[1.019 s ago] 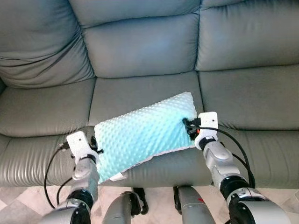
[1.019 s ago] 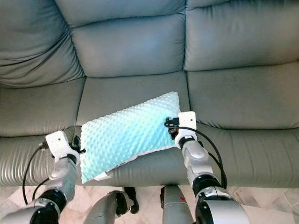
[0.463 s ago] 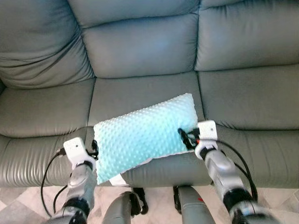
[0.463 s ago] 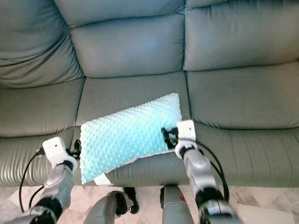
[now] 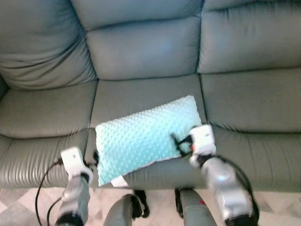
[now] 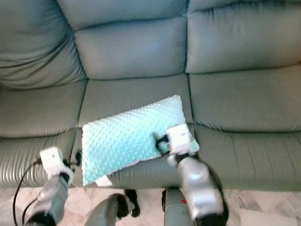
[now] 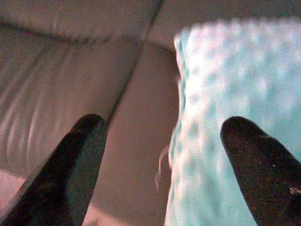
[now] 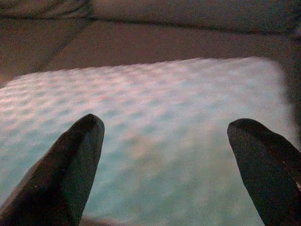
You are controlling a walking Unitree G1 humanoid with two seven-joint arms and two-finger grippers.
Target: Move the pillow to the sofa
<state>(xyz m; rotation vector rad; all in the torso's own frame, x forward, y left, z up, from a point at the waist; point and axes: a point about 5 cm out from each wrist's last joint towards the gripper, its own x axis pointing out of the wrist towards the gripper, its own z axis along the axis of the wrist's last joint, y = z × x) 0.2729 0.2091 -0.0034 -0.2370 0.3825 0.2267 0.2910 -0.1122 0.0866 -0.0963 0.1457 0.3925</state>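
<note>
A light turquoise dotted pillow point(image 5: 146, 134) lies slantwise on the front of the middle seat of a grey leather sofa point(image 5: 141, 52). Its near left corner, with a white tag, hangs over the seat's front edge. My left gripper point(image 5: 95, 158) is open just off the pillow's left end; in the left wrist view the pillow's edge point(image 7: 225, 94) lies ahead between the spread fingers point(image 7: 77, 165). My right gripper point(image 5: 179, 142) is open over the pillow's near right corner, and in the right wrist view the pillow point(image 8: 164, 108) spreads out beyond its fingers point(image 8: 70, 165).
The sofa's left seat point(image 5: 42, 108) and right seat point(image 5: 254, 99) flank the pillow, with the backrest cushions behind. Pale tiled floor point(image 5: 23, 205) shows below the sofa's front edge, and my own legs point(image 5: 123, 212) stand close against it.
Both arms have drawn back toward me and lower in the view. The right gripper has shifted left over the pillow's corner. The pillow stays where it lay on the seat.
</note>
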